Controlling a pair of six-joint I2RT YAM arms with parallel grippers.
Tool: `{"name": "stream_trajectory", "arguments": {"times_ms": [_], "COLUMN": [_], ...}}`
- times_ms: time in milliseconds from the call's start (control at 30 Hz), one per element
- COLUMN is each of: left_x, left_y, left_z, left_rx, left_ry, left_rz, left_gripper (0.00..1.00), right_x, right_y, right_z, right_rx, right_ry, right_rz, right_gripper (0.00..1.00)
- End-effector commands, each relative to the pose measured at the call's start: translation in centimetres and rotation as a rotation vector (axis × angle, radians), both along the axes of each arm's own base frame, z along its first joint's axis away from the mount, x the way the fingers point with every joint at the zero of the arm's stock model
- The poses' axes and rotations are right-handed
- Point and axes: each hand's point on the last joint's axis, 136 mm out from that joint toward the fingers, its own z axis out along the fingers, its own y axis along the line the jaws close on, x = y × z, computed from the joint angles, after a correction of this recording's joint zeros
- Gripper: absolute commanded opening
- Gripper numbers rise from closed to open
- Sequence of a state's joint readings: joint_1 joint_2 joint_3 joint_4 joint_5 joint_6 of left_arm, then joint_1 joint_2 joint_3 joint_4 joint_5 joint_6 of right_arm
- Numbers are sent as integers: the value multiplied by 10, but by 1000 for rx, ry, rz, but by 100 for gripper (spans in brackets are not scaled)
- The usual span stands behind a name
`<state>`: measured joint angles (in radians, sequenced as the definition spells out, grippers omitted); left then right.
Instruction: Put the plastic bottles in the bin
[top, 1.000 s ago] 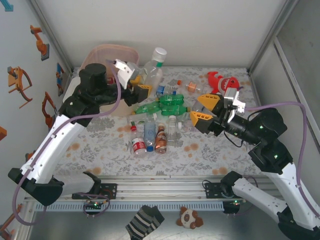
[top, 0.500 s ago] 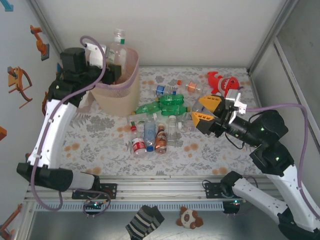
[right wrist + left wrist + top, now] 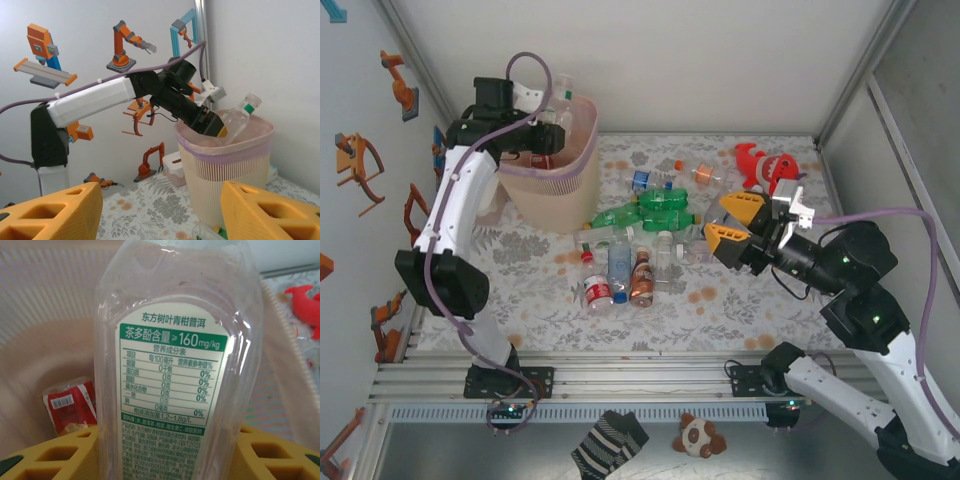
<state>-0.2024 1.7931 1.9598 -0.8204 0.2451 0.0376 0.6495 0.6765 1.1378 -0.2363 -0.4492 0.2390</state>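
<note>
Left wrist view: left gripper (image 3: 170,455) grips a clear bottle (image 3: 175,365) at the bin (image 3: 40,315) mouth, with a red-labelled item (image 3: 70,405) inside. Top view: right gripper (image 3: 728,228) spread, empty.

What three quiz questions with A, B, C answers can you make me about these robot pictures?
1. Where is the clear bottle that the left gripper holds?
A. On the table by the toy
B. Over the opening of the bin
C. Under the right arm

2. What colour is the plush toy?
A. Blue
B. Green
C. Red

3. How is the right gripper?
A. Open and empty
B. Shut on a green bottle
C. Shut on the toy

Answers:
1. B: the right wrist view shows the bottle tilted above the bin's rim.
2. C: its body is bright red, with a white mouth.
3. A: its jaws stand apart with nothing between them.
</note>
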Motion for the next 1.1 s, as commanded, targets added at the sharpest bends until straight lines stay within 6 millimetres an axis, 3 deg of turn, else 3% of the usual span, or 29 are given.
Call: {"name": "stream_trajectory", "arguments": {"times_ms": [0,533,900,1067], "left_x": [-7,-23,-23,-22], "left_y": [-1,2,3,6], "left_z": [-12,-115,-167,-181], "left_rx": [13,93,156,200], "left_ry": [78,429,592,625], "left_rz": [-28,-28,-49,-44], "left_gripper": [36,35,40,47], "right_x": [-4,0,2,3], "right_y": [-6,-3,-2,-3], "right_z": [9,7,8,7], "right_rx": [25,20,22,24], "right_ry": [-17,-3,6,14], "right_rz": [-17,-14,-19,-24], "right_gripper": [62,62,62,62]}}
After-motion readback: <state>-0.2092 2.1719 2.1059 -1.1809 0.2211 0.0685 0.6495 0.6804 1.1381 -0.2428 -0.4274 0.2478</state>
